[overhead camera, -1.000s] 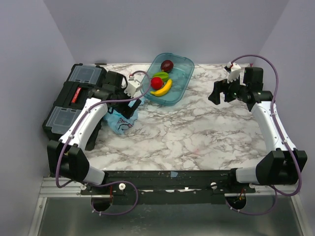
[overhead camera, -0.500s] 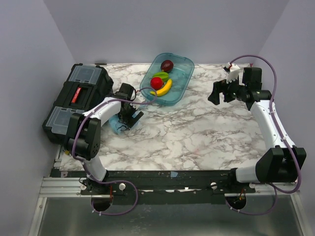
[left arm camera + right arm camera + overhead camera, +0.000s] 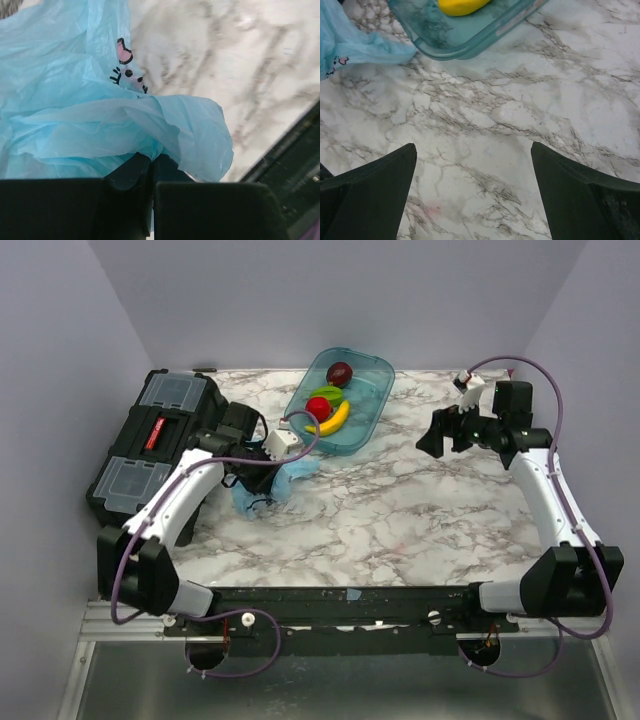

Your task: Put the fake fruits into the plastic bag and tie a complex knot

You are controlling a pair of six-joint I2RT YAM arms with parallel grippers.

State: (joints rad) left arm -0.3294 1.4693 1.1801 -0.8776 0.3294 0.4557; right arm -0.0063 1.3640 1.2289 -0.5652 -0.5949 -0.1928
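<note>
Pinching the crinkly light-blue plastic bag (image 3: 285, 480) in left fingers (image 3: 127, 172), now tugged closer to the clear teal tray (image 3: 378, 405). Keeping right fingers (image 3: 370, 180) spread wide, nothing bagged yet.

1. The plastic bag (image 3: 75, 120), thin, crinkly and light blue, fills the left and middle of the frame, lying in soft folds.
2. Near the upper middle its cartoon print (image 3: 127, 67) shows a pink patch with small black marks.
3. Along the bottom edge the left gripper (image 3: 151, 164) rises dark, its two fingers (image 3: 125, 176) pressed almost together, with a sliver of blue film caught in the slit between them.
4. The bag's lower fold drapes over the fingertips and bulges to their right.
5. Grey-veined white marble tabletop (image 3: 235, 55) fills the upper right, slightly blurred.
6. A dark band (image 3: 287, 165) crosses the lower right corner; I cannot make out what it is.
</note>
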